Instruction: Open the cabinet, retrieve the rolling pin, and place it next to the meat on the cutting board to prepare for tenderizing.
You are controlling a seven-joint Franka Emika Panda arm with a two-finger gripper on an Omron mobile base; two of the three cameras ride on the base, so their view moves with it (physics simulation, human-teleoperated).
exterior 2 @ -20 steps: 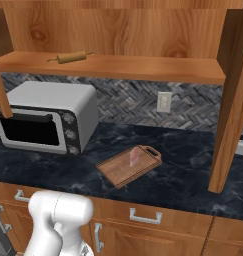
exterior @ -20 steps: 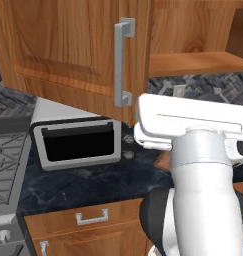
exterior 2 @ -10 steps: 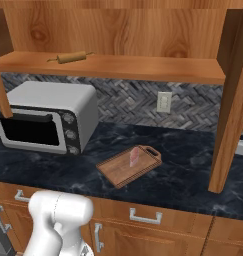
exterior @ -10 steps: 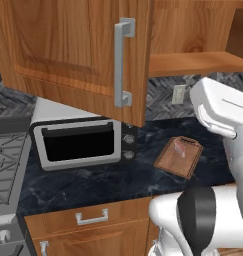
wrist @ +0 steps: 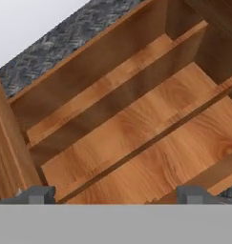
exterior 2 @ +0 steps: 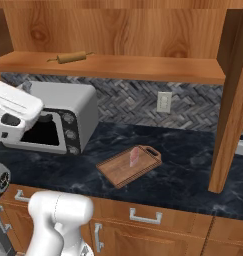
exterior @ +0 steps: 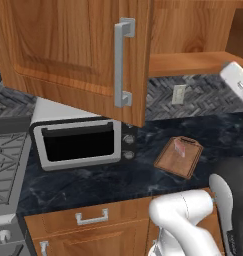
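Wooden cabinet (exterior 2: 123, 30): we see both doors swung open, so we judge the first step as done.
Shelf: the rolling pin (exterior 2: 70, 57) lies on the left part of the shelf inside, above the toaster oven (exterior 2: 58, 117). Nothing touches it.
Gripper (wrist: 115, 194): the two finger tips stand wide apart and hold nothing. The hand view looks at the bare wooden boards of the cabinet.
Cutting board (exterior 2: 129, 166): it rests on the dark counter (exterior 2: 193, 170), right of the toaster oven, with the meat (exterior 2: 134, 156) on it.
Left to do: we must reach the rolling pin, grasp it, carry it down and lay it on the cutting board beside the meat.
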